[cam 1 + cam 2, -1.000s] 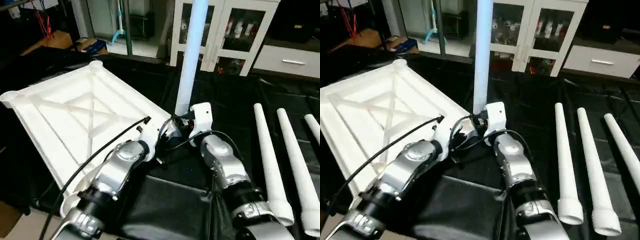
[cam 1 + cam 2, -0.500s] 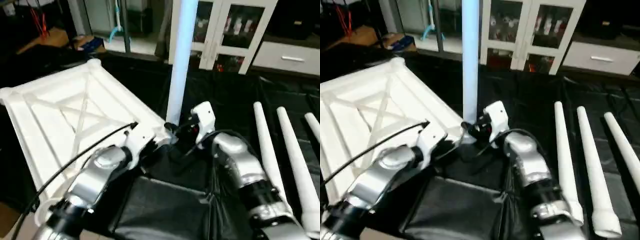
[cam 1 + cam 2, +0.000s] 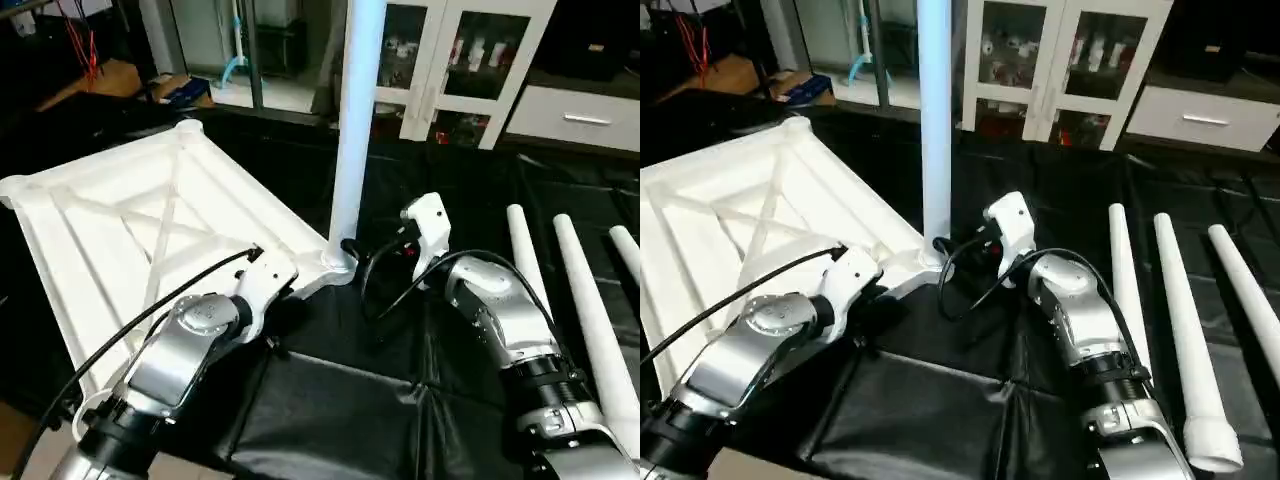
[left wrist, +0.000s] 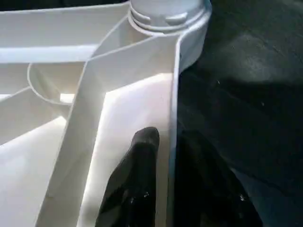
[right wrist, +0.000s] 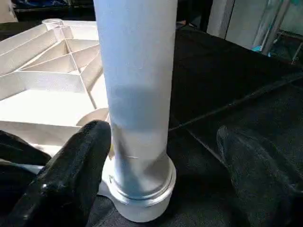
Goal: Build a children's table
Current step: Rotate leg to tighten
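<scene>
1. The top (image 3: pixel 150 230) lies underside up on the black cloth (image 3: pixel 340 410), at 10 o'clock in the head view.
2. One leg (image 3: pixel 355 120) stands upright in the near corner socket (image 5: pixel 137 189); its long axis is vertical.
3. The right gripper (image 5: pixel 161 156) is spread wide, fingers either side of the leg base, apparently clear of it. It is the farther hand.
4. The left gripper (image 4: pixel 163 161) straddles the top's rim (image 4: pixel 173 94), fingers slightly apart; contact cannot be confirmed.
5. Three spare legs (image 3: pixel 540 310) lie parallel at 3 o'clock, nearest the right arm.
6. Open cloth lies between the socket and the spare legs.
</scene>
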You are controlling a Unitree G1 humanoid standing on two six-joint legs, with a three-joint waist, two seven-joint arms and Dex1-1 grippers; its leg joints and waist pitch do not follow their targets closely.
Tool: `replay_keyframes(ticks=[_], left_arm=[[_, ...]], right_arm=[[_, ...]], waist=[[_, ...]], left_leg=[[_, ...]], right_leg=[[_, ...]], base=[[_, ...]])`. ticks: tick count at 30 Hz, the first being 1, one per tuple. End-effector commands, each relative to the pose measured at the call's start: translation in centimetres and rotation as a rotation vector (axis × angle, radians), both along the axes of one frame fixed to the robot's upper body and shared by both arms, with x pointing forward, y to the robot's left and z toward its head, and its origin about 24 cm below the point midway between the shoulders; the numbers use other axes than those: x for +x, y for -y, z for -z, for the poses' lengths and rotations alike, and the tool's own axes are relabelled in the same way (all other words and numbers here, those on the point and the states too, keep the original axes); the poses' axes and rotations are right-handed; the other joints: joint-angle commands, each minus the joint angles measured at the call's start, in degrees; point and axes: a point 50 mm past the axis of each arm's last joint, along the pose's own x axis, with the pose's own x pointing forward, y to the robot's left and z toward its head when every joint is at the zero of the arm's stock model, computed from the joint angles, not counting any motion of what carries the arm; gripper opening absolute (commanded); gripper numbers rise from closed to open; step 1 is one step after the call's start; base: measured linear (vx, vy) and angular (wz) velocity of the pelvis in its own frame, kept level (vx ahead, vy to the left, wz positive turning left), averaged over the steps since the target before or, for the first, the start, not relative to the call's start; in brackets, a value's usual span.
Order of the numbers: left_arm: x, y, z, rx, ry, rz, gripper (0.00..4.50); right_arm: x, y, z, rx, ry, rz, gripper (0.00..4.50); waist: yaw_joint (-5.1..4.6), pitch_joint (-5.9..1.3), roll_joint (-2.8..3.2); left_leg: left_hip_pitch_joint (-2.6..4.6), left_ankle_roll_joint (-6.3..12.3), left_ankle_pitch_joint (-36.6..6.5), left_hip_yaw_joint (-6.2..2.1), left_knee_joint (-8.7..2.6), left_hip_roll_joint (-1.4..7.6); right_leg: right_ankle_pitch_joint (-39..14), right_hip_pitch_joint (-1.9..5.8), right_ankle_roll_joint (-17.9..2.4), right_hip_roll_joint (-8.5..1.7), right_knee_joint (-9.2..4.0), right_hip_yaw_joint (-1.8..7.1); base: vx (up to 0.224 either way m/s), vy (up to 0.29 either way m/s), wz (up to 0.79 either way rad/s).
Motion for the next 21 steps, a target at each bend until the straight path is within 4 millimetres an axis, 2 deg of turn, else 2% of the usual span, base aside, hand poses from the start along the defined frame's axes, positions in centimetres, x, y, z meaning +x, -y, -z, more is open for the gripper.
replay_keyframes(ticks=[1, 5, 8, 10, 12, 16, 21], left_arm=[[0.9, -0.1, -0.1, 0.012, 0.030, -0.038, 0.98], [1.4, 0.4, -0.6, 0.000, 0.062, -0.031, 0.98], [1.9, 1.0, -1.1, -0.030, 0.055, -0.037, 0.98], [2.0, 1.0, -1.1, -0.022, 0.055, -0.039, 1.26], [2.2, 1.0, -0.7, 0.016, 0.055, -0.035, 1.36], [2.2, 1.1, -0.1, 0.046, 0.048, -0.033, 1.36], [2.4, 1.0, 1.3, 0.078, 0.023, -0.064, 1.36]], right_arm=[[-0.1, 0.2, -0.4, 0.007, 0.008, -0.002, 3.84], [-0.2, 0.0, -0.4, 0.010, 0.005, -0.011, 3.84], [-0.3, -0.1, -0.3, 0.007, 0.003, -0.023, 3.84], [-0.3, -0.1, -0.2, 0.006, 0.003, -0.023, 3.84], [-0.4, -0.1, -0.2, 0.006, 0.003, -0.024, 3.84], [-0.5, -0.1, -0.2, 0.004, 0.002, -0.025, 3.84], [-0.5, 0.0, -0.3, 0.003, 0.005, -0.025, 3.84]], waist=[[-0.01, -3.66, 0.59], [-0.04, -3.63, 0.54], [0.02, -3.75, 0.57], [-0.04, -3.79, 0.47], [-0.02, -3.87, 0.69], [-0.17, -3.91, 0.65], [-0.16, -3.63, 0.65]], left_leg=[[1.11, -0.44, -17.5, -1.47, -4.63, 2.49], [0.85, -0.42, -17.7, -1.62, -4.74, 2.47], [0.77, -0.32, -17.0, -1.68, -4.73, 2.58], [0.64, -0.02, -16.1, -1.64, -4.67, 2.52], [0.65, 0.38, -15.1, -1.60, -4.56, 2.49], [0.50, 0.84, -14.2, -1.59, -4.52, 2.51], [0.85, 0.25, -17.5, -1.58, -4.68, 2.52]], right_leg=[[-15.2, 1.93, -11.1, -2.60, -4.78, 2.40], [-16.3, 2.09, -10.4, -2.69, -4.92, 2.32], [-15.0, 2.22, -10.7, -2.80, -4.72, 2.34], [-13.8, 2.31, -11.2, -2.75, -4.60, 2.32], [-12.1, 2.34, -11.7, -2.70, -4.42, 2.32], [-10.6, 2.53, -12.3, -2.75, -4.28, 2.28], [-15.0, 2.26, -11.5, -2.78, -4.90, 2.29]], base=[[0.000, 0.000, 0.00], [0.000, 0.000, 0.00], [0.000, 0.000, 0.00], [0.000, 0.000, 0.00], [0.000, 0.000, 0.00], [0.000, 0.000, 0.00], [0.000, 0.000, 0.00]])
